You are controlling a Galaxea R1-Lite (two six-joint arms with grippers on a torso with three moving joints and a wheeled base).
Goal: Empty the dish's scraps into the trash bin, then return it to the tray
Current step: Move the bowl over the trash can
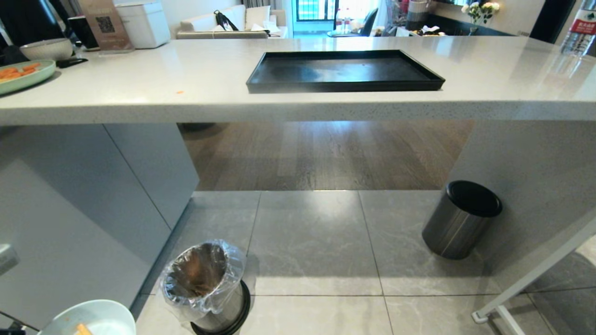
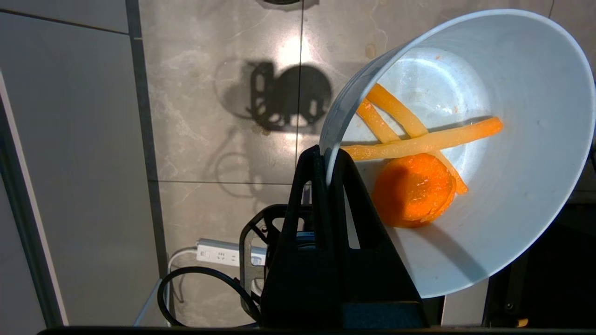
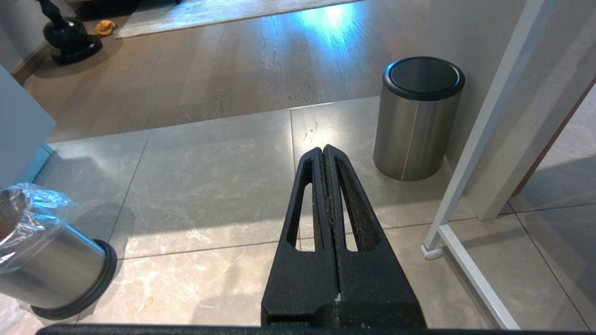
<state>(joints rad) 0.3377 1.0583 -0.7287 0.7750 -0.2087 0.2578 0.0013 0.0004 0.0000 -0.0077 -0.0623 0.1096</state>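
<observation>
My left gripper (image 2: 327,156) is shut on the rim of the dish (image 2: 512,209), a pale-blue bowl held over the tiled floor. The scraps (image 2: 414,186), an orange carrot round and thin pale-yellow sticks, lie inside it. In the head view the dish (image 1: 100,316) shows at the bottom left, just left of the trash bin (image 1: 205,279), a shiny metal bin lined with a crinkly clear bag. The black tray (image 1: 344,72) lies empty on the counter above. My right gripper (image 3: 323,150) hangs shut and empty over the floor, with the trash bin (image 3: 42,260) off to its side.
A bare steel cylinder with a black rim (image 1: 461,218) stands on the floor at the right beside a white frame leg (image 1: 526,284). On the counter's left are a green plate of carrot pieces (image 1: 23,74) and a grey bowl (image 1: 46,48). A power strip (image 2: 228,252) and cable are on my own body.
</observation>
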